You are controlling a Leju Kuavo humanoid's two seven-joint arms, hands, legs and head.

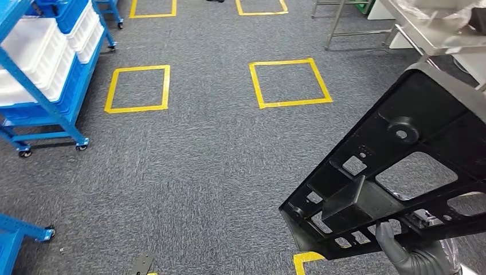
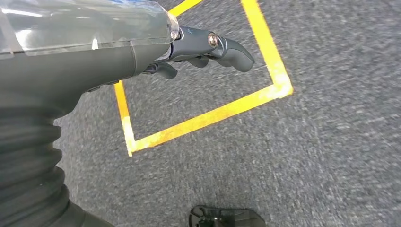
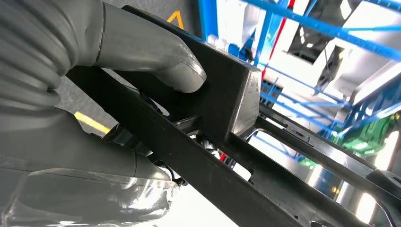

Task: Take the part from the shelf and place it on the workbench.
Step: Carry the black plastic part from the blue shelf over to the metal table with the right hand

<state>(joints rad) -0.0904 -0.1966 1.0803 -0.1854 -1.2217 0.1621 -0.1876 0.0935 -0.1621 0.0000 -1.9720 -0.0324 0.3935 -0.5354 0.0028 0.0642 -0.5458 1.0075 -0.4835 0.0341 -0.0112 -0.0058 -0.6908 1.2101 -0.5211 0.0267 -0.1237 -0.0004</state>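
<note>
Your right hand [image 1: 415,255] grips the black part [image 1: 395,172] by its lower edge, fingers [image 3: 156,56] closed around it, tilted above the carpet near the steel counter [image 1: 435,34]. Your left hand [image 2: 203,49] holds nothing, its fingers [image 2: 234,52] loosely curled over a yellow floor square [image 2: 213,113].

A black part [image 1: 401,177] held in a grey right hand [image 1: 415,255] above speckled grey carpet [image 1: 200,172] marked with yellow tape squares [image 1: 289,83]; blue shelving [image 1: 40,114] carries white bins [image 1: 34,51].
</note>
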